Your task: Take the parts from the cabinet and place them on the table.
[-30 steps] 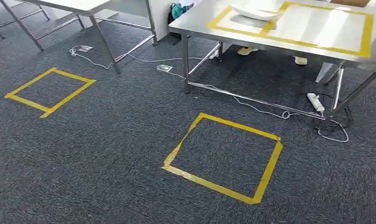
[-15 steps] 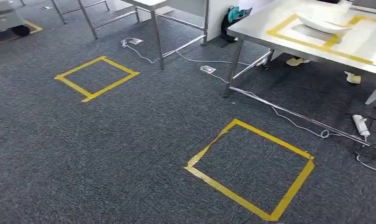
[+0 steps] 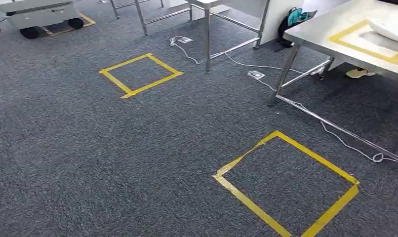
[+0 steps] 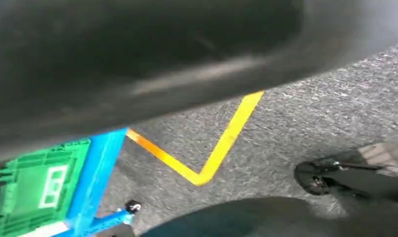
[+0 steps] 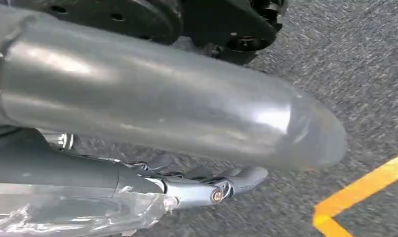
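I log grey carpet [image 3: 113,148]; two full yellow tape squares [image 3: 288,185], one at five o'clock; steel table [image 3: 330,37] at two. Right hand [image 5: 207,185]: grip unreadable.

robot lab: taped floor squares [image 3: 140,74], steel table [image 3: 335,37].

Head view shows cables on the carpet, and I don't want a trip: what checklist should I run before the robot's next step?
1. Carpet up to the near tape square: ok, no cable crosses it.
2. Cable beside that square: not ok, a loose loop on the carpet.
3. Table within sight: ok, ahead to the right.
4. Taped zone on it: cannot tell, a white dish sits there and the rest is cropped.
5. Right hand holding a part: cannot tell, clear plastic lies by its fingers, grip hidden.
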Controlling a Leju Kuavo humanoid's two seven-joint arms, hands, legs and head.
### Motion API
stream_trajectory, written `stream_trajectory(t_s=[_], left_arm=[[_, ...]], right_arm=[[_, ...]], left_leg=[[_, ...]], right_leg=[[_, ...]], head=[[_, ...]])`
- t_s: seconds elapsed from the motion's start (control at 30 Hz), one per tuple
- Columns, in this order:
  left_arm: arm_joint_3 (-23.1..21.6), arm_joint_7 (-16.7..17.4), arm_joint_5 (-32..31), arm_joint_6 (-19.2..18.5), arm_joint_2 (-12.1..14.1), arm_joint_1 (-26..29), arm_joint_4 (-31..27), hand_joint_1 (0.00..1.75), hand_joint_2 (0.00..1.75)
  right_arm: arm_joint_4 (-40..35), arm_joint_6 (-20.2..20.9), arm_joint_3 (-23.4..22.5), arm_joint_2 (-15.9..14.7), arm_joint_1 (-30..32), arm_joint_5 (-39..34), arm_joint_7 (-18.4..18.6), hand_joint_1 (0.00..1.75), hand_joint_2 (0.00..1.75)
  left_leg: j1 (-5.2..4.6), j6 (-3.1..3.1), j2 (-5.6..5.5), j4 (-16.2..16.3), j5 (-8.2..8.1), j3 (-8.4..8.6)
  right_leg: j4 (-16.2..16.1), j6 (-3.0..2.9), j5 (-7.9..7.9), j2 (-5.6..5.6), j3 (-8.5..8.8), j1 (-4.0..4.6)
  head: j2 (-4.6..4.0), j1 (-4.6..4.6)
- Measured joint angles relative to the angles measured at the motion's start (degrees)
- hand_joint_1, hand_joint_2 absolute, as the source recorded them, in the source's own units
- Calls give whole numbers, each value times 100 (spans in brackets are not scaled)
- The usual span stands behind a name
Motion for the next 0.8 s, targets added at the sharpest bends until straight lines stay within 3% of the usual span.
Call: stream_trajectory(t_s=[0.03, 0.13, 0.17, 0.2, 0.23, 0.3, 0.33, 0.37, 0.4, 0.43, 0.47, 0.5, 0.53, 0.57, 0.63, 0.67, 0.7, 0.73, 0.8], left_arm=[[-9, -7, -11, 2, -2, -18, 0, 0, 0], [-26, -11, -63, 24, 0, 9, 0, 0, 0], [-31, -17, -85, 35, -4, 11, 0, 0, 0], [-35, -15, -120, 42, -2, 4, 0, 0, 0], [-37, -15, -133, 48, -4, -14, 0, 0, 0], [-42, -15, -166, 59, -18, -30, 0, 0, 0], [-42, -15, -175, 61, -18, -26, 0, 0, 0], [-42, -13, -177, 66, -13, -19, 0, 0, 0], [-42, -6, -181, 72, -13, -16, 0, 0, 0], [-42, -7, -195, 74, -13, -18, 2, 0, 0], [-42, -13, -205, 77, -15, -23, 2, 0, 0], [-42, -17, -232, 85, -13, -30, 2, 0, 0], [-44, -20, -238, 90, -11, -50, 2, 0, 0], [-44, -30, -240, 92, -11, -44, 2, 0, 0], [-44, -35, -249, 92, -9, -12, 9, 0, 0], [-46, -35, -249, 90, -7, -9, 15, 0, 0], [-46, -37, -251, 90, -9, -6, 17, 0, 0], [-46, -41, -258, 85, -9, -26, 20, 0, 0], [-48, -48, -278, 79, -9, -59, 20, 0, 0]], right_arm=[[0, 0, -2, -2, -4, 2, -3, 0, 0], [0, 0, -2, -2, -36, 4, -16, 0, 0], [0, 0, -4, -2, -32, 7, -20, 0, 0], [0, 0, -7, -2, -26, 6, -27, 0, 0], [0, 4, -11, -2, -9, 7, -27, 0, 0], [0, 7, -24, 0, 17, 7, -27, 0, 0], [0, 7, -28, -2, 23, 7, -27, 0, 0], [0, 7, -31, -2, 26, 7, -27, 0, 0], [0, 9, -31, -4, 26, 7, -27, 0, 0], [0, 9, -33, -9, 24, 7, -27, 0, 0], [-2, 13, -37, -9, 21, 7, -27, 0, 0], [0, 18, -50, -9, 19, 4, -27, 0, 0], [0, 26, -72, -9, 17, 4, -27, 0, 0], [-2, 33, -85, -9, 18, 4, -27, 0, 0], [-2, 39, -90, -9, 15, 2, -29, 0, 0], [-2, 46, -92, -11, 10, 2, -31, 0, 0], [-4, 44, -94, -17, 18, 0, -38, 0, 0], [-9, 39, -100, -17, 24, -2, -44, 0, 0], [-9, 31, -118, -24, 51, -2, -44, 0, 0]], left_leg=[[15, 86, -138, 9, 26, -13], [-13, 185, -317, -6, 24, -29], [18, 226, -361, -18, 49, -31], [23, 257, -406, -17, 60, -36], [22, 287, -469, -17, 71, -50], [6, 306, -627, -14, 81, -76], [3, 307, -698, -13, 83, -77], [2, 305, -771, -12, 85, -74], [4, 298, -855, -11, 90, -72], [10, 288, -944, -10, 96, -67], [18, 273, -1010, -9, 103, -66], [8, 239, -1064, -3, 112, -78], [-4, 203, -1135, 35, 110, -115], [15, 158, -1179, 5, 133, -134], [55, 63, -1301, -27, 184, -170], [58, 53, -1218, 11, 164, -180], [17, 41, -886, 157, 35, -251], [15, 23, -694, 511, -207, -431], [18, -4, -592, 1425, -641, -856]], right_leg=[[0, 25, -25, -44, -9, 10], [-45, 99, -34, -215, 136, -12], [20, 161, -96, 33, 84, -46], [239, 167, -274, 326, 2, -46], [671, 165, -517, 478, -188, -48], [1661, 160, -914, 556, -668, -46], [1868, 151, -929, 557, -800, -45], [1797, 138, -798, 561, -796, -43], [1495, 124, -571, 567, -684, -46], [915, 109, -247, 621, -435, -53], [446, 103, -26, 788, -221, -70], [128, 103, -8, 1136, -92, -97], [37, 107, -23, 1137, -72, -119], [56, 98, -27, 1079, -72, -86], [66, 21, -2, 977, -29, -55], [16, -37, 48, 872, -21, -92], [-3, -58, 61, 819, -15, -77], [-3, -91, 65, 735, -20, -64], [-2, -111, 54, 539, -31, -37]], head=[[0, 33], [0, 52], [0, 63], [0, 81], [0, 91], [0, 96], [0, 94], [0, 94], [0, 94], [0, 94], [0, 98], [0, 96], [0, 83], [0, 93], [0, 91], [0, 87], [0, 65], [0, 30], [0, 37]])
